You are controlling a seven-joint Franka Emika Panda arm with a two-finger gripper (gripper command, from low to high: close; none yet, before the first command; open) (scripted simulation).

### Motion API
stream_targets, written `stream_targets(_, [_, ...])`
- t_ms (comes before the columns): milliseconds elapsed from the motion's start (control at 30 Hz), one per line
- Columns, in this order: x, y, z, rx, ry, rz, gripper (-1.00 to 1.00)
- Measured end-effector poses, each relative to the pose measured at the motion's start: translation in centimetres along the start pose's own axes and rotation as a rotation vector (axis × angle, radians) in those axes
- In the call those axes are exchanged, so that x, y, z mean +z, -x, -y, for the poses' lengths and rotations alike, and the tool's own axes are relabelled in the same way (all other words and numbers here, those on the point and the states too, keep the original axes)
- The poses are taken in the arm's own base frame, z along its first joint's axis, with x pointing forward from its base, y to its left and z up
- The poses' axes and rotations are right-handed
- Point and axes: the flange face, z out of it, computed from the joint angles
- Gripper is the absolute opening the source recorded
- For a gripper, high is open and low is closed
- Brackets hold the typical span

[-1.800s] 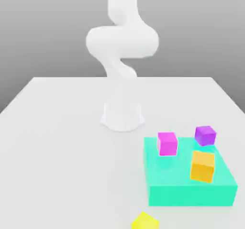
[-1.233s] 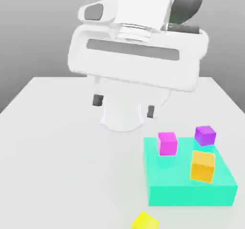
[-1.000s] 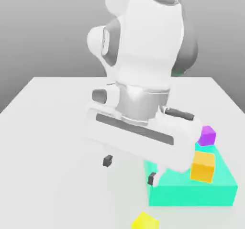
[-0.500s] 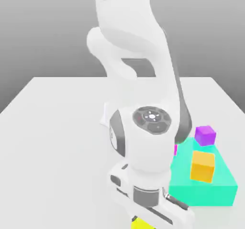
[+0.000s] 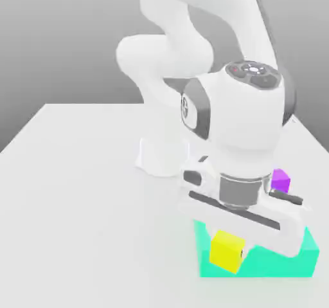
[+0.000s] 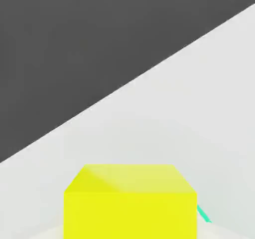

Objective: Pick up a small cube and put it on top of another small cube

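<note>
Small cube (image 5: pixel 227 251) clamped in the pincer (image 5: pixel 229 252) over teal block (image 5: pixel 283 262)

no readable text, labels, numbers or signs anywhere

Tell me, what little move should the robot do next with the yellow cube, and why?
Probably carry it a bit further over the teal block, toward the cubes there. The gripper is shut on the yellow cube, lifted off the table at the block's near corner. The purple cube sits on the block's far edge, and the arm hides the rest, so the cube isn't above another cube yet.
</note>
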Motion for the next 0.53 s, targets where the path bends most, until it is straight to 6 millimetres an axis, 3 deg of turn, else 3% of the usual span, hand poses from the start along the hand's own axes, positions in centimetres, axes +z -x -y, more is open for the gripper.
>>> stream_targets(100, [-2.3,4.3,-1.7,-0.089,-0.001,0.002,-1.0])
stream_targets(233, [-4.9,7.6,-4.4,-0.161,-0.005,0.011,-1.0])
stream_targets(300, [-4.0,8.1,-4.9,-0.174,-0.006,0.009,-1.0])
stream_targets(400, [-0.8,8.3,-5.0,-0.177,-0.006,0.007,-1.0])
stream_targets(433, [0.3,8.4,-5.0,-0.179,-0.006,0.009,1.0])
stream_targets(533, [0.3,8.3,-5.0,-0.178,-0.006,0.009,1.0])
